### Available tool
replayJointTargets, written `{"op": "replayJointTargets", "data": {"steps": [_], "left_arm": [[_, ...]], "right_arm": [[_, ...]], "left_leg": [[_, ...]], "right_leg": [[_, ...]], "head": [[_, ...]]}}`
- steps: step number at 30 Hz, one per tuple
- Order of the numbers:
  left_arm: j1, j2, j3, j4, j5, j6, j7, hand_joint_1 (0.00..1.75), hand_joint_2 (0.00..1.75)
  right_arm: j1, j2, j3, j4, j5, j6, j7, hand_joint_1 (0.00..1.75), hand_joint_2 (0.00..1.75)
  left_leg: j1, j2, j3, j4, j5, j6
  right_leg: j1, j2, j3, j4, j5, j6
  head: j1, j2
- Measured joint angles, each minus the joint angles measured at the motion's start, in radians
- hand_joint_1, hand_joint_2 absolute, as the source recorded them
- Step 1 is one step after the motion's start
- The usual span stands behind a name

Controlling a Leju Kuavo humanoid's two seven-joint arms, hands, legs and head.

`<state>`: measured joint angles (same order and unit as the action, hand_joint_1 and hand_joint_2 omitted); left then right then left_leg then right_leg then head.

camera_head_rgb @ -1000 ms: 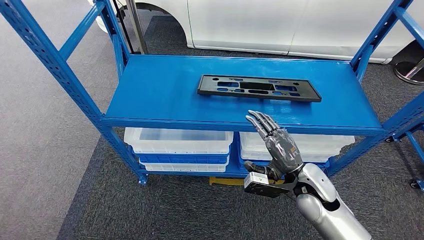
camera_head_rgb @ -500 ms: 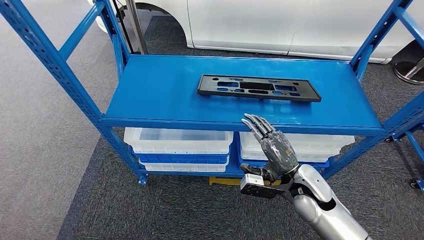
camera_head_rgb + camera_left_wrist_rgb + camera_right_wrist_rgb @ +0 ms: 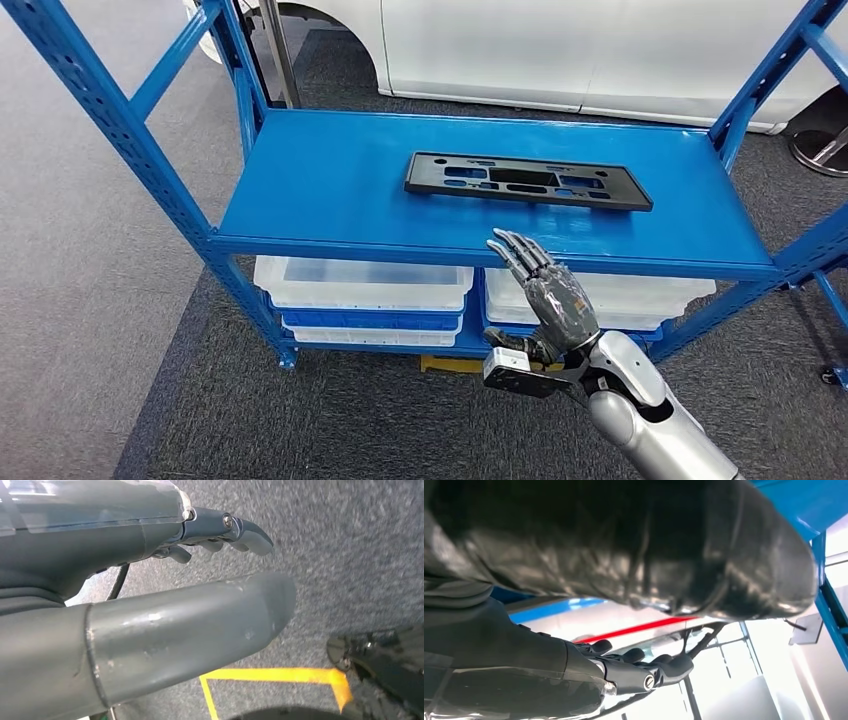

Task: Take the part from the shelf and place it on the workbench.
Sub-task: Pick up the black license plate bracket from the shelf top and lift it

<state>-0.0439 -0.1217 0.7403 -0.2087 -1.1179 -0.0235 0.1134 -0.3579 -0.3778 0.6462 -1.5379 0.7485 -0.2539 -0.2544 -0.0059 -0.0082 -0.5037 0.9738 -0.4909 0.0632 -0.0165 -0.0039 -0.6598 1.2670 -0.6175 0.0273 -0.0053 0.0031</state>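
Right hand (image 3: 556,298) empty, fingers apart, near one part (image 3: 528,181) on shelf (image 3: 330,190).

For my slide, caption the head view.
Open right hand raised before blue steel shelf bearing a flat black slotted plastic part.

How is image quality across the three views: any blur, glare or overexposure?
Head view: sharp and evenly lit, with a soft sheen on the blue shelf near the black part. Left wrist view: the carpet is smeared with blur behind the left hand. Right wrist view: the background is blown out white, leaving the right hand dark but still readable.
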Motion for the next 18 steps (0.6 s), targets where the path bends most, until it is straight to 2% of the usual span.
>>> {"op": "replayJointTargets", "data": {"steps": [1,2,4,5,6,8,10,11,12,13,15,16,17,18], "left_arm": [[0.001,0.000,0.000,0.000,-0.001,-0.001,-0.001,0.00,0.00],[0.001,0.001,0.000,0.000,-0.001,-0.002,-0.001,0.00,0.00],[0.002,0.001,0.001,0.000,-0.003,-0.003,-0.001,0.00,0.00],[0.002,0.001,0.001,0.000,-0.003,-0.004,-0.001,0.00,0.00],[0.001,0.001,0.001,0.000,-0.004,-0.004,0.000,0.00,0.00],[0.000,0.001,0.002,0.000,-0.005,-0.005,0.001,0.00,0.00],[-0.001,0.002,0.003,0.000,-0.006,-0.005,0.003,0.00,0.00],[-0.002,0.003,0.003,0.000,-0.007,-0.005,0.004,0.00,0.00],[-0.003,0.004,0.003,0.000,-0.008,-0.005,0.004,0.00,0.00],[-0.003,0.005,0.003,0.000,-0.009,-0.005,0.003,0.00,0.00],[-0.002,0.005,0.003,0.000,-0.011,-0.005,0.001,0.00,0.00],[-0.001,0.005,0.003,0.000,-0.012,-0.005,-0.001,0.00,0.00],[0.001,0.005,0.003,0.000,-0.013,-0.006,-0.002,0.00,0.00],[0.004,0.006,0.003,0.000,-0.014,-0.007,-0.004,0.00,0.00]], "right_arm": [[0.004,-0.001,0.000,0.001,0.000,0.000,0.000,0.00,0.00],[0.006,-0.002,0.000,0.002,0.000,0.000,0.000,0.00,0.00],[0.007,-0.003,0.000,0.002,-0.001,-0.002,0.000,0.00,0.00],[0.007,-0.004,0.000,0.003,-0.001,-0.003,0.000,0.00,0.00],[0.006,-0.004,0.000,0.003,-0.001,-0.004,0.001,0.00,0.00],[0.005,-0.005,0.000,0.004,-0.002,-0.007,0.002,0.00,0.00],[0.003,-0.005,-0.001,0.002,-0.003,-0.009,0.003,0.00,0.00],[0.002,-0.005,-0.001,0.000,-0.003,-0.010,0.003,0.00,0.00],[0.000,-0.005,-0.001,-0.001,-0.004,-0.011,0.003,0.00,0.00],[-0.001,-0.005,-0.002,-0.002,-0.004,-0.012,0.004,0.00,0.00],[-0.001,-0.005,-0.002,-0.002,-0.005,-0.013,0.006,0.00,0.00],[0.001,-0.004,-0.002,-0.002,-0.006,-0.014,0.007,0.00,0.00],[0.004,-0.004,-0.002,-0.002,-0.006,-0.015,0.007,0.00,0.00],[0.007,-0.004,-0.002,-0.002,-0.006,-0.016,0.008,0.00,0.00]], "left_leg": [[0.000,-0.003,0.006,0.000,-0.005,-0.001],[0.000,-0.006,0.014,0.001,-0.012,-0.003],[0.002,-0.013,0.036,0.006,-0.033,-0.012],[0.002,-0.015,0.044,0.010,-0.045,-0.017],[0.001,-0.017,0.047,0.014,-0.054,-0.024],[0.001,-0.018,0.045,0.016,-0.065,-0.035],[0.003,-0.017,0.053,0.013,-0.074,-0.046],[0.004,-0.014,0.053,0.024,-0.083,-0.051],[0.005,-0.010,0.039,0.058,-0.098,-0.058],[0.008,-0.005,0.006,0.114,-0.118,-0.063],[0.013,0.000,-0.096,0.263,-0.154,-0.073],[0.015,0.001,-0.139,0.309,-0.148,-0.075],[0.016,0.001,-0.167,0.320,-0.121,-0.076],[0.017,0.002,-0.173,0.289,-0.071,-0.076]], "right_leg": [[-0.001,0.000,-0.030,0.031,0.008,0.002],[-0.003,0.000,-0.042,0.023,0.039,0.003],[-0.007,0.001,-0.013,-0.086,0.137,0.003],[-0.006,0.003,0.007,-0.141,0.172,0.001],[-0.004,0.004,0.025,-0.184,0.183,-0.003],[0.002,0.006,0.037,-0.208,0.167,-0.014],[0.001,0.006,0.048,-0.219,0.154,-0.027],[-0.001,0.005,0.058,-0.225,0.149,-0.034],[-0.004,0.004,0.070,-0.233,0.144,-0.040],[-0.006,0.001,0.082,-0.238,0.139,-0.043],[-0.006,-0.002,0.102,-0.243,0.124,-0.046],[-0.007,-0.003,0.113,-0.243,0.115,-0.045],[-0.007,-0.003,0.126,-0.243,0.104,-0.043],[-0.008,-0.003,0.142,-0.243,0.093,-0.041]], "head": [[0.000,0.000],[0.000,0.000],[0.000,0.000],[0.000,0.000],[0.001,0.000],[0.002,0.000],[0.002,0.000],[0.000,0.000],[-0.002,0.000],[-0.004,0.000],[-0.006,0.000],[-0.006,0.000],[-0.006,0.000],[-0.007,0.000]]}}
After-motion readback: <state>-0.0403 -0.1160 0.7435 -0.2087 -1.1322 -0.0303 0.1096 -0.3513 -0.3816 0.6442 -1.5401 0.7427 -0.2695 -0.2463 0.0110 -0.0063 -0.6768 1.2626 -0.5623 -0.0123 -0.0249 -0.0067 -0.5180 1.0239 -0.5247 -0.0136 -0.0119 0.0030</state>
